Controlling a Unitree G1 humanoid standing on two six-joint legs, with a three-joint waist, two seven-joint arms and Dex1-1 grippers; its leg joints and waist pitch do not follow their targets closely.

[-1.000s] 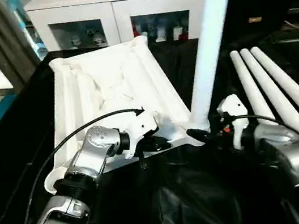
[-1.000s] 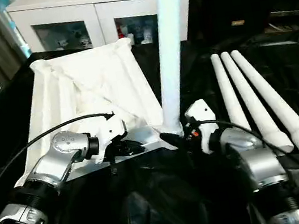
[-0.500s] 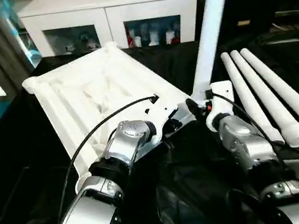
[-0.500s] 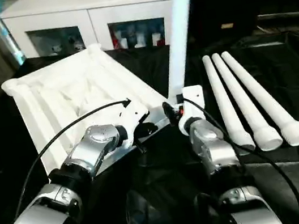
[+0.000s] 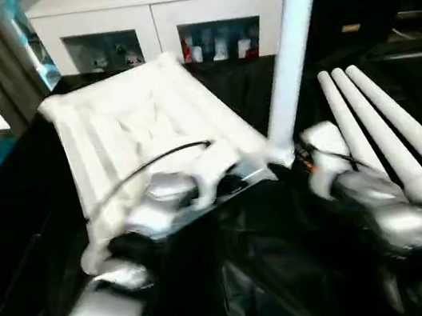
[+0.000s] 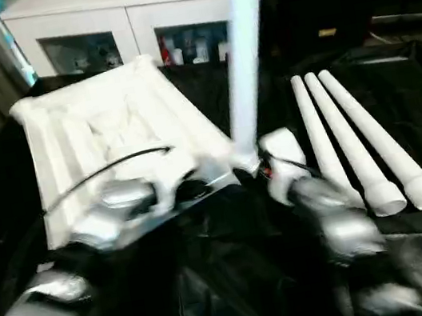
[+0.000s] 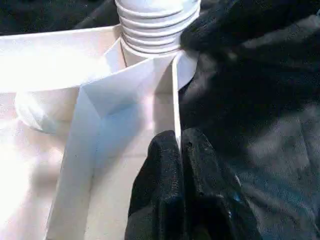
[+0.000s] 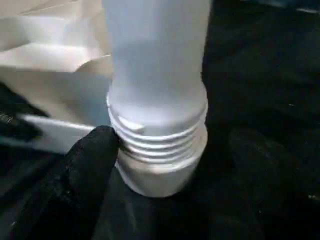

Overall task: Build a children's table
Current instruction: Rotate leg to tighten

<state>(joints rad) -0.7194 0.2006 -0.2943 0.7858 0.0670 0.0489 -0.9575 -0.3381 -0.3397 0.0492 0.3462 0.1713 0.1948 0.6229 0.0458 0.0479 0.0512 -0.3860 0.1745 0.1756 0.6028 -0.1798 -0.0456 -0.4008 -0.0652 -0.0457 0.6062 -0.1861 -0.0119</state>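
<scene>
The upturned white ribbed plastic tabletop point(image 5: 141, 129) lies on the black-draped counter point(image 5: 295, 274). Left end effector point(image 7: 178, 150) is clamped on its rim; right end effector point(image 8: 100, 150) stands apart beside the upright white tube leg point(image 5: 290, 47), whose threads should seat fully

No text, label, brand, number or sign can be read on anything in these pictures.

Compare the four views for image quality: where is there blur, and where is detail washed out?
Left eye view: both silver forearms smear with motion blur, while the three loose legs look sharper. Left wrist view: the tabletop is washed out to bare white. Right wrist view: the upright leg is soft, its threads only faintly defined.
</scene>
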